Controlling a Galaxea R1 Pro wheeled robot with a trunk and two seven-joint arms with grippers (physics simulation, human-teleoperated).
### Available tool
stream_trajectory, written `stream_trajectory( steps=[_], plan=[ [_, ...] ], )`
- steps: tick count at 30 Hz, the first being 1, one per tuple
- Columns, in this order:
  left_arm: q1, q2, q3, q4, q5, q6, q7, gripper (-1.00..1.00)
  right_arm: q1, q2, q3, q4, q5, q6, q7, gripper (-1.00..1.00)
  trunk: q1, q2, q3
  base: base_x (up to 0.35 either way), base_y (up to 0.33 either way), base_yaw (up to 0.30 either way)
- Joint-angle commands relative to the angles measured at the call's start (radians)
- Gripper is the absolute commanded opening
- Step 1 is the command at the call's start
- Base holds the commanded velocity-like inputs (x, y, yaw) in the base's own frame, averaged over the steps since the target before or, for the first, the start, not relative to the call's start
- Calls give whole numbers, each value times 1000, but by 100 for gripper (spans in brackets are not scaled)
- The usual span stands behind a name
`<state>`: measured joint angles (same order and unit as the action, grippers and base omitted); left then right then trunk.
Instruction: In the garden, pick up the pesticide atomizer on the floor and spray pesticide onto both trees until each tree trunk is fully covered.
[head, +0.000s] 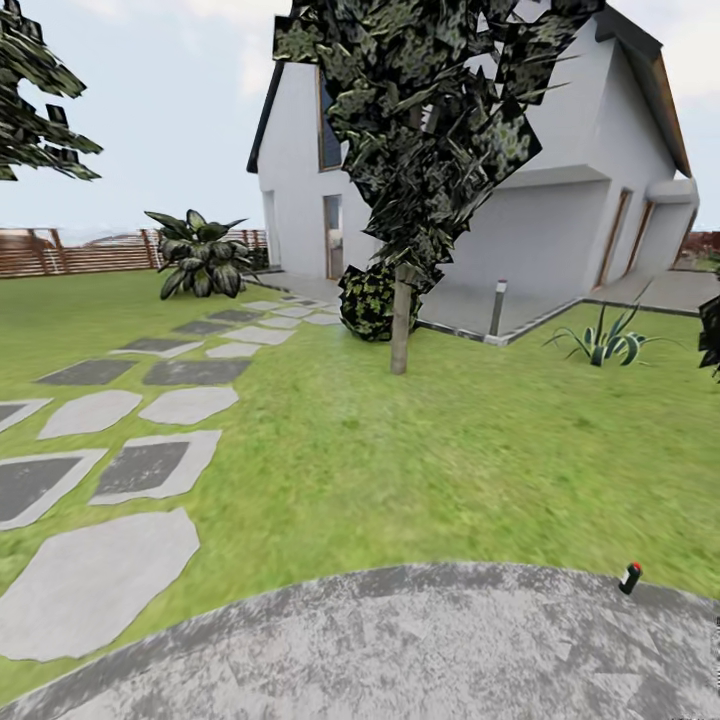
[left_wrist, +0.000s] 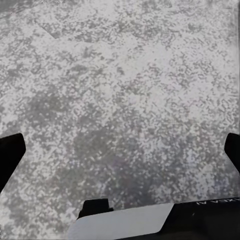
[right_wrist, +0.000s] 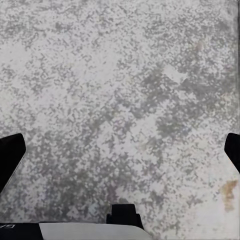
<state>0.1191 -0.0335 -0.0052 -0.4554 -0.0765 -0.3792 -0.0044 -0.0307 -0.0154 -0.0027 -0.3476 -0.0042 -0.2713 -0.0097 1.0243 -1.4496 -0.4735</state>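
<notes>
A small dark bottle with a red top, apparently the pesticide atomizer (head: 628, 578), stands on the far right rim of the round grey stone patio (head: 400, 650), at the lawn's edge. The two trees with flat green crowns and their thick trunks are out of view. My left gripper (left_wrist: 120, 155) hangs open over bare speckled stone, its black fingers (left_wrist: 10, 157) spread wide with nothing between them. My right gripper (right_wrist: 120, 155) is open over the same kind of stone, holding nothing.
A dark-leaved tree on a slim trunk (head: 400, 325) stands mid-lawn before a white house (head: 560, 200). Stepping stones (head: 150, 465) run away on the left toward the house. A short bollard (head: 497, 306) and a spiky plant (head: 605, 342) stand at right.
</notes>
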Motion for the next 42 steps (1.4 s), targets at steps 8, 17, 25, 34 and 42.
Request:
stream_trajectory(
  steps=[8, 17, 25, 34, 42],
  plan=[
    [1, 0, 2, -1, -8, -1, 0, 100, -1, 0, 0, 1, 0, -3, -1, 100, 1, 0, -1, 350, 136, -300],
    [1, 0, 2, -2, -8, -1, 0, 100, -1, 0, 0, 1, 0, -3, -1, 100, 1, 0, -3, 350, 136, -299],
    [1, 0, 4, -2, -7, -1, 0, 100, -1, 0, 1, 1, 0, -3, -1, 100, 1, 0, -11, 350, 136, -204],
    [1, 12, 7, 0, -6, -2, 1, 100, -1, 0, 1, 1, 0, -3, -1, 100, 1, 0, -13, 350, 136, -31],
    [1, 18, 7, 0, -6, -1, 1, 100, -1, -1, 0, 1, 0, -3, -1, 100, 1, 0, -15, 350, 136, -6]
  ],
)
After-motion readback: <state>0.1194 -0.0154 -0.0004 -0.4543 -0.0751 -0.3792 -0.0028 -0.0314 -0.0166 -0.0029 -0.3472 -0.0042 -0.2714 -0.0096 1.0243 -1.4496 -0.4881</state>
